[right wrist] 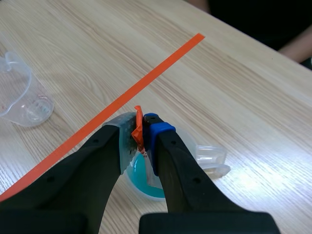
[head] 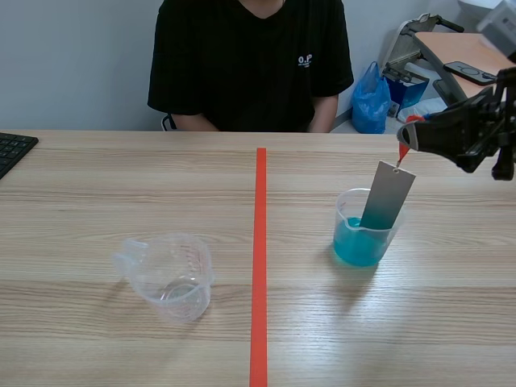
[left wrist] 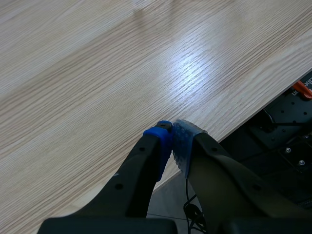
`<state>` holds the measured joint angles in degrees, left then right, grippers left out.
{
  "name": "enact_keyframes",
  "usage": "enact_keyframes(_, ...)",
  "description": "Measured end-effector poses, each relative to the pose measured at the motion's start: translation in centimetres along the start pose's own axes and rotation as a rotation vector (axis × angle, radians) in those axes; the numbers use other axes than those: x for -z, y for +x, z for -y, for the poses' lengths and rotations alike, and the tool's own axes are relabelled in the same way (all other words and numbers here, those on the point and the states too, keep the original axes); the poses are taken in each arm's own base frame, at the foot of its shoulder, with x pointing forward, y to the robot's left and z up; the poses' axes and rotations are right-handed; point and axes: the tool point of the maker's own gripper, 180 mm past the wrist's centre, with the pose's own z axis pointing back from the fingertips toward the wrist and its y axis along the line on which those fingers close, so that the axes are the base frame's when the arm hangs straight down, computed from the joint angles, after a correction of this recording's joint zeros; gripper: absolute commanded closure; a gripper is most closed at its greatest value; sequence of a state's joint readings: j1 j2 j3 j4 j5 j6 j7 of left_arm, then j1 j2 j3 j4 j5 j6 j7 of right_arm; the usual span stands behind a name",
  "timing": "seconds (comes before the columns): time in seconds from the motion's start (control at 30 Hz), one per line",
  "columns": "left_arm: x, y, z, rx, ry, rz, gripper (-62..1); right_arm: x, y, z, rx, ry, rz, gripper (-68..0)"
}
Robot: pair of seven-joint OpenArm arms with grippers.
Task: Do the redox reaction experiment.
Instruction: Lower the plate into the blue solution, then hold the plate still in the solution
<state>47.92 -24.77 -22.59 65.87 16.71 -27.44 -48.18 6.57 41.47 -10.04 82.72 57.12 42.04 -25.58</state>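
A grey metal strip (head: 387,196) hangs from a red tag (head: 403,145), and my right gripper (head: 409,139) is shut on that tag above the table's right half. The strip's lower end dips into a clear beaker of blue liquid (head: 363,230). In the right wrist view the red tag (right wrist: 138,129) is pinched between my fingers and the beaker of blue liquid (right wrist: 146,183) lies right under the gripper (right wrist: 140,127). An empty clear beaker (head: 171,276) stands on the left half; it also shows at the upper left of the right wrist view as the empty beaker (right wrist: 22,95). My left gripper (left wrist: 171,132) is shut on nothing over the table's edge.
An orange-red tape line (head: 260,266) splits the table down the middle. A person in a black shirt (head: 250,60) sits across the table. A black keyboard (head: 12,149) lies at the far left edge. A blue bag (head: 371,101) stands behind the table.
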Motion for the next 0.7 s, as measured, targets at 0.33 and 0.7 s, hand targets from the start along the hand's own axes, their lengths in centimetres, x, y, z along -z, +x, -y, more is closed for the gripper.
enact_keyframes(0.33,0.0,0.0,0.0,0.000,0.000,-0.002,-3.6,1.0,-0.9,1.0,0.023,-0.017,-0.013,-1.5)
enact_keyframes(0.7,0.0,0.0,0.0,0.000,0.000,-0.002,-3.6,1.0,-0.9,1.0,0.024,-0.017,-0.010,-1.5)
